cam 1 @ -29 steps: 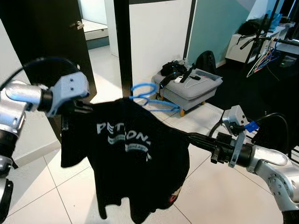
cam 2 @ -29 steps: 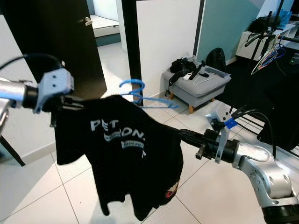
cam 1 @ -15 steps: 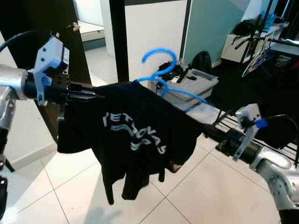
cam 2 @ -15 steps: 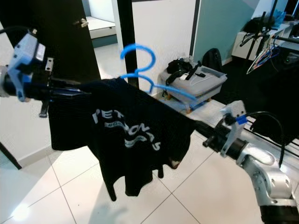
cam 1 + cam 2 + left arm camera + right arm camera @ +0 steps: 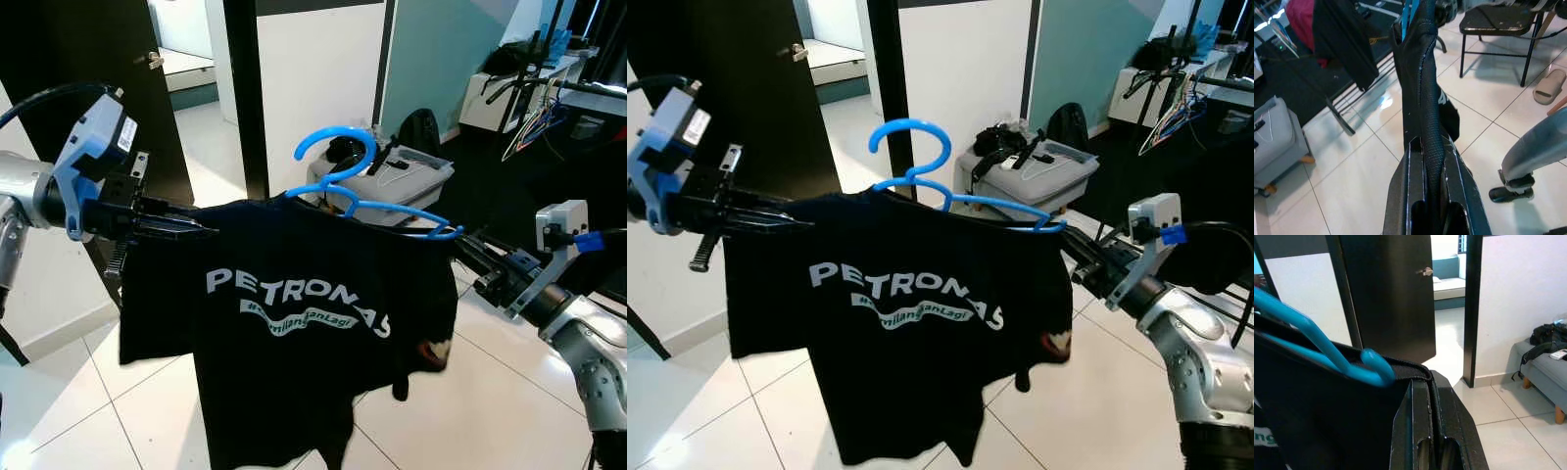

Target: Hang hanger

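White glossy tiled floor (image 5: 509,392) is lying open ahead; a dark door (image 5: 774,108) and a grey padded bench (image 5: 1038,176) are standing behind. The black printed T-shirt (image 5: 304,313) is hanging from the two grippers, stretched in mid-air, the bright blue plastic hanger (image 5: 362,191) only partly inside it. Left gripper (image 5: 201,227) jaws are pinching one shoulder seam; right gripper (image 5: 460,250) jaws are clamping the other, beside the hanger's tip.

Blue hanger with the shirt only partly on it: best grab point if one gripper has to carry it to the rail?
Probably the short neck just under the hook of the blue hanger, approached from above. It is a bare part standing clear of the black T-shirt; only one hanger shoulder is cloth-covered, and the shirt's shoulders are already pinched by the left gripper and right gripper.
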Motion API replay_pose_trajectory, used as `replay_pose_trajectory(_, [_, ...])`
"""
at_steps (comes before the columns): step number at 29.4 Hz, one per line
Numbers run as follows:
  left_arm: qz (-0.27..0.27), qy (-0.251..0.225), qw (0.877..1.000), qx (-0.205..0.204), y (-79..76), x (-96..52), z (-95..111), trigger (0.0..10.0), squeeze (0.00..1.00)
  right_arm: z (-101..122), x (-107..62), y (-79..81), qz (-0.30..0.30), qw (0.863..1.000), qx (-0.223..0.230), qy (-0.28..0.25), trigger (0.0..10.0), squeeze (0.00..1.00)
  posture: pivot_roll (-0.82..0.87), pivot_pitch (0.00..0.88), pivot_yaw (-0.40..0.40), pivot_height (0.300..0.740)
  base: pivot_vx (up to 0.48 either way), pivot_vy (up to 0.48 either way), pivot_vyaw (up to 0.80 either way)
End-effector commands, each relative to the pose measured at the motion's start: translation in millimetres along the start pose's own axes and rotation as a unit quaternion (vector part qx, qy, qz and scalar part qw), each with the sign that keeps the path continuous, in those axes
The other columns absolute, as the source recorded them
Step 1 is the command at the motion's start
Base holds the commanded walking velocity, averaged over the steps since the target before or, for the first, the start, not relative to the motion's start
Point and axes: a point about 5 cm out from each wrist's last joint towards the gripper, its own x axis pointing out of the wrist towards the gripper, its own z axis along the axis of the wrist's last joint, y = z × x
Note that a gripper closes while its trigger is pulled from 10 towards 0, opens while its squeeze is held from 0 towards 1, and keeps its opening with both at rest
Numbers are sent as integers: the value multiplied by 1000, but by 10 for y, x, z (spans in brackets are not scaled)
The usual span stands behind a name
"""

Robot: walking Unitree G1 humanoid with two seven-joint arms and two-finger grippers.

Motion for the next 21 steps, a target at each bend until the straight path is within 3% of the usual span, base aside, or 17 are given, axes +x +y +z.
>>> replay_pose_trajectory(1, [25,33,999,3,2,-114,-10,10000,0,70,-44,-4,-3,1000,1,-18,10000,0,-44,0,16,740,0,0,0])
replay_pose_trajectory(11, [46,87,995,11,35,-160,-110,10000,0,153,-56,6,9,1000,-6,-27,10000,0,-45,0,17,740,0,0,0])
replay_pose_trajectory(21, [77,72,994,22,82,-221,-27,10000,0,158,-131,21,27,999,-16,-9,10000,0,-48,0,15,740,0,0,0])
